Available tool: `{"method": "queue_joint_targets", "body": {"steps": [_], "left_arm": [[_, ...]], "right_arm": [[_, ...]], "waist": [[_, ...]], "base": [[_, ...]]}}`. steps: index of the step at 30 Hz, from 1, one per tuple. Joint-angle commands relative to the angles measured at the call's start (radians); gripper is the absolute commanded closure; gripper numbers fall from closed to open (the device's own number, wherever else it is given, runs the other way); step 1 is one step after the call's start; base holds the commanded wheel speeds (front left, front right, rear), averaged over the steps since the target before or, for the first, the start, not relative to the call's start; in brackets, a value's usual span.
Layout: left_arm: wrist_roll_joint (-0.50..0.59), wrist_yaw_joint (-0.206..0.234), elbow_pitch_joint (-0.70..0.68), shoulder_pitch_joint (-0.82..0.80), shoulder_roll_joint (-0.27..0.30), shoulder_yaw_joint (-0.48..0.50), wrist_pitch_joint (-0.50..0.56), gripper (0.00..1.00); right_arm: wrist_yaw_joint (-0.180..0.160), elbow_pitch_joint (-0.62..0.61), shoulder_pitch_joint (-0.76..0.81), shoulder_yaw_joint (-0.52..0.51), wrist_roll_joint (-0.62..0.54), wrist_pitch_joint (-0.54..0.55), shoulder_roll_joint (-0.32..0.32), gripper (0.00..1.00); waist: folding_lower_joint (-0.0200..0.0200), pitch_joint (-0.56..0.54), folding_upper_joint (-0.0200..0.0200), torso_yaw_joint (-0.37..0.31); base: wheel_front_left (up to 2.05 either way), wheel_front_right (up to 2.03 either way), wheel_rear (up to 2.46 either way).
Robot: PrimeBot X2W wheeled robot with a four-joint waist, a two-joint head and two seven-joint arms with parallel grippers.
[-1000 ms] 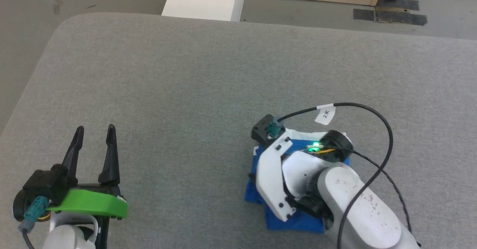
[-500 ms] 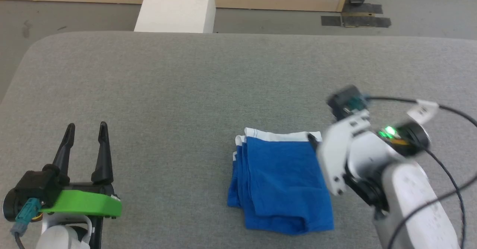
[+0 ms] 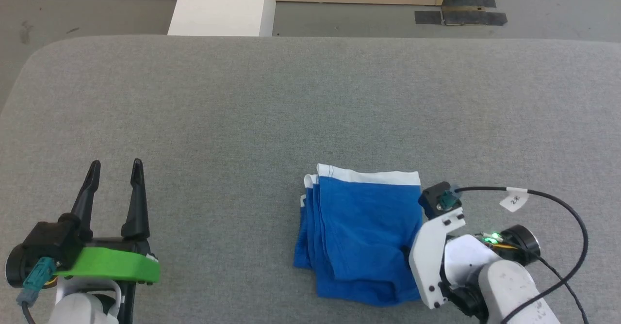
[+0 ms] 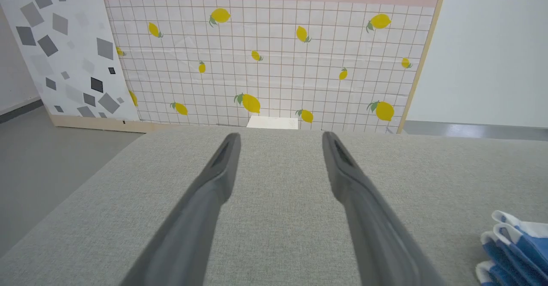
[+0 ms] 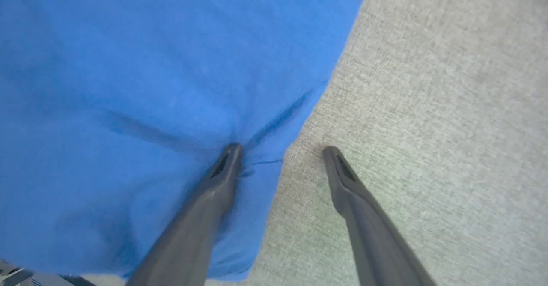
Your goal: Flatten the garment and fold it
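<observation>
The garment (image 3: 361, 232) lies folded into a small blue rectangle on the grey table (image 3: 271, 101), white waistband (image 3: 368, 175) toward the far side, stacked fold edges on its left. Its corner also appears in the left wrist view, garment (image 4: 511, 243). My right gripper (image 5: 280, 151) points down at the garment's right edge and is open: one finger (image 5: 222, 170) presses a crease into the blue fabric (image 5: 150, 63), the other rests on bare table. In the head view its fingers are hidden under the white wrist (image 3: 436, 256). My left gripper (image 3: 116, 164) (image 4: 280, 137) hovers open and empty far to the left.
A white block (image 3: 220, 4) stands beyond the table's far edge, with a wooden-framed panel and black tape patches (image 3: 461, 16) on the floor behind. A black cable (image 3: 558, 202) loops off the right wrist. The lemon-print wall (image 4: 265, 63) faces the left gripper.
The right arm lifted off the garment, swung right, then came back down at its right edge. The head camera shifted its view. The left gripper has stayed put.
</observation>
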Motion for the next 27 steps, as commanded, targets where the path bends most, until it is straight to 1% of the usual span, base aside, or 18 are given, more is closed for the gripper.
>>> {"method": "queue_joint_targets", "body": {"steps": [1, 3, 4, 5, 6, 7, 11, 13, 17, 20, 22, 24, 27], "left_arm": [[0.0, -0.003, 0.002, 0.001, 0.007, -0.003, -0.004, 0.0], [-0.002, -0.003, 0.003, 0.001, 0.011, -0.003, -0.004, 0.0], [-0.003, -0.003, 0.004, 0.001, 0.013, -0.002, -0.004, 0.0], [-0.004, -0.003, 0.004, 0.002, 0.014, -0.002, -0.004, 0.0], [-0.004, -0.003, 0.004, 0.003, 0.014, 0.0, -0.004, 0.0], [-0.004, -0.003, 0.003, 0.005, 0.015, 0.002, -0.004, 0.0], [-0.011, -0.003, -0.013, 0.015, 0.012, 0.018, -0.004, 0.0], [-0.013, -0.003, -0.028, 0.023, 0.013, 0.03, -0.004, 0.0], [-0.018, -0.003, -0.059, 0.041, 0.022, 0.048, -0.004, 0.0], [-0.02, -0.003, -0.082, 0.054, 0.034, 0.061, -0.004, 0.0], [-0.022, -0.003, -0.096, 0.057, 0.042, 0.067, -0.004, 0.0], [-0.025, -0.003, -0.113, 0.059, 0.05, 0.072, -0.004, 0.0], [-0.034, -0.003, -0.133, 0.061, 0.062, 0.072, -0.004, 0.0]], "right_arm": [[-0.002, 0.03, -0.018, 0.008, 0.004, -0.012, 0.0, 0.0], [-0.002, 0.07, -0.033, 0.015, 0.007, -0.03, 0.0, 0.0], [-0.002, 0.093, -0.041, 0.016, 0.005, -0.032, 0.0, 0.03], [-0.002, 0.108, -0.047, 0.017, 0.005, -0.033, 0.0, 0.62], [-0.002, 0.121, -0.056, 0.02, 0.007, -0.038, 0.0, 0.88], [-0.002, 0.128, -0.064, 0.024, 0.006, -0.043, 0.0, 1.0], [-0.002, 0.133, -0.099, 0.065, -0.018, -0.051, 0.0, 1.0], [-0.002, 0.119, -0.113, 0.081, -0.028, -0.043, -0.018, 1.0], [-0.002, 0.064, -0.145, 0.128, -0.018, -0.007, -0.101, 1.0], [-0.002, 0.011, -0.18, 0.163, 0.005, 0.023, -0.183, 1.0], [-0.002, -0.013, -0.203, 0.177, 0.015, 0.035, -0.233, 1.0], [-0.002, -0.03, -0.227, 0.186, 0.025, 0.043, -0.278, 1.0], [-0.002, -0.04, -0.26, 0.187, 0.028, 0.042, -0.35, 1.0]], "waist": [[0.0, 0.004, 0.0, 0.002], [0.0, 0.006, 0.0, 0.001], [0.0, 0.007, 0.0, 0.0], [0.0, 0.008, 0.0, -0.001], [0.0, 0.008, 0.0, -0.005], [0.0, 0.009, 0.0, -0.01], [0.0, 0.018, 0.0, -0.053], [0.0, 0.026, 0.0, -0.09], [0.0, 0.053, 0.0, -0.191], [0.0, 0.082, 0.0, -0.28], [0.0, 0.101, 0.0, -0.323], [0.0, 0.122, 0.0, -0.359], [0.0, 0.154, 0.0, -0.388]], "base": [[0.0, 0.0, 0.0], [0.0, 0.0, 0.0], [0.0, 0.0, 0.0], [0.0, 0.0, 0.0], [0.0, 0.0, 0.0], [0.0, 0.0, 0.0], [0.0, 0.0, 0.0], [0.0, 0.0, 0.0], [0.0, 0.0, 0.0], [0.0, 0.0, 0.0], [0.0, 0.0, 0.0], [0.0, 0.0, 0.0], [0.0, 0.0, 0.0]]}}
